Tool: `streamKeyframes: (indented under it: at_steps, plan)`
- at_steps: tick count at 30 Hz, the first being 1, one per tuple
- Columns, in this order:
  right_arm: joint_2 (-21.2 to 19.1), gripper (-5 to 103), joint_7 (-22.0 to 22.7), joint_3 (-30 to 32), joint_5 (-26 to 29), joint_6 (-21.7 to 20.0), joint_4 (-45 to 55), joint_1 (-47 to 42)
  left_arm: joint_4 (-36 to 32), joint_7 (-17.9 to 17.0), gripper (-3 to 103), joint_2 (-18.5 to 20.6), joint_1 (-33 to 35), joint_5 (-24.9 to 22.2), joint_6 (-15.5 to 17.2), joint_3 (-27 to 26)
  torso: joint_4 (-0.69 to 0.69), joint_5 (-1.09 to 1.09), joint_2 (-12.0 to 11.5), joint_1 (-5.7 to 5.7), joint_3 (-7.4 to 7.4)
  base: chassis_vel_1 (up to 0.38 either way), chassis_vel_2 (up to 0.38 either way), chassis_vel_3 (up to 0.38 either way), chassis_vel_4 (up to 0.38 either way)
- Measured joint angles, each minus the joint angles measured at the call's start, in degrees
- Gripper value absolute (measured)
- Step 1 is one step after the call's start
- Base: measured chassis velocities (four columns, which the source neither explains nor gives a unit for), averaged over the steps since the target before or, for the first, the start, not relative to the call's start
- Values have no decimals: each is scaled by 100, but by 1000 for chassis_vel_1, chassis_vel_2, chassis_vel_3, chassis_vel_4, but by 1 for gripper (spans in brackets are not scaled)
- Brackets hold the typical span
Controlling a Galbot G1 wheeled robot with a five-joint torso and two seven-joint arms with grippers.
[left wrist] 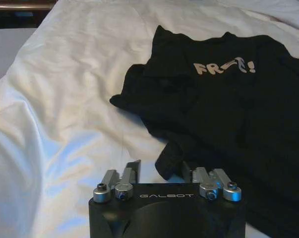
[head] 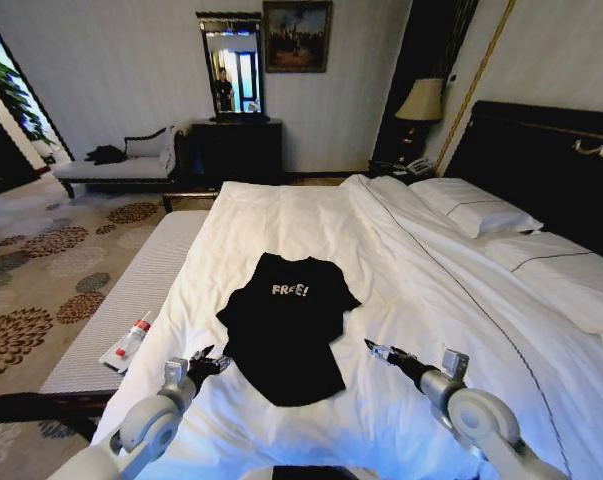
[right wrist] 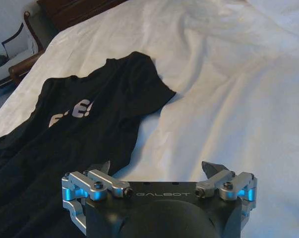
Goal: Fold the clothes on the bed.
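While spread flat with its white "FREE!" lettering up, black short-sleeved soft-fabric T-shirt (head: 286, 325) is seen on white-duveted double bed (head: 431, 270), left gripper (head: 209, 362) at its 8 o'clock hem corner, fingers parted, right gripper (head: 378, 350) at 4 o'clock, jaws spread, nothing held.
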Motion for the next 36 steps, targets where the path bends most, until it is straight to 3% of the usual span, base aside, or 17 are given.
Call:
streamKeyframes:
  at_steps: [4,8,10,13,26,36]
  plan:
    - [0,100,16,-1,17,-23,24,-14,41,11,37,-38,-44,7,3,38,0,0,0,0,0,0,0,0,0]
    - [5,100,57,6,61,-25,73,-40,101,18,15,-114,-204,-7,35,86,0,-1,0,0,0,0,0,0,0]
    - [5,100,61,9,67,-25,86,-55,110,18,15,-122,-235,-20,41,87,-1,0,0,0,0,0,0,0,0]
    - [37,100,83,14,124,-101,189,-174,119,18,2,-119,-285,-93,65,72,-1,0,0,0,0,0,0,0,0]
    - [464,100,388,-236,931,-1114,646,-585,-41,-23,0,-46,-112,-113,72,-93,-1,-1,0,0,0,0,0,0,0]
    - [810,100,360,-442,1300,-1248,143,-219,-163,-87,0,28,44,-130,87,-173,0,0,0,0,0,0,0,0,0]
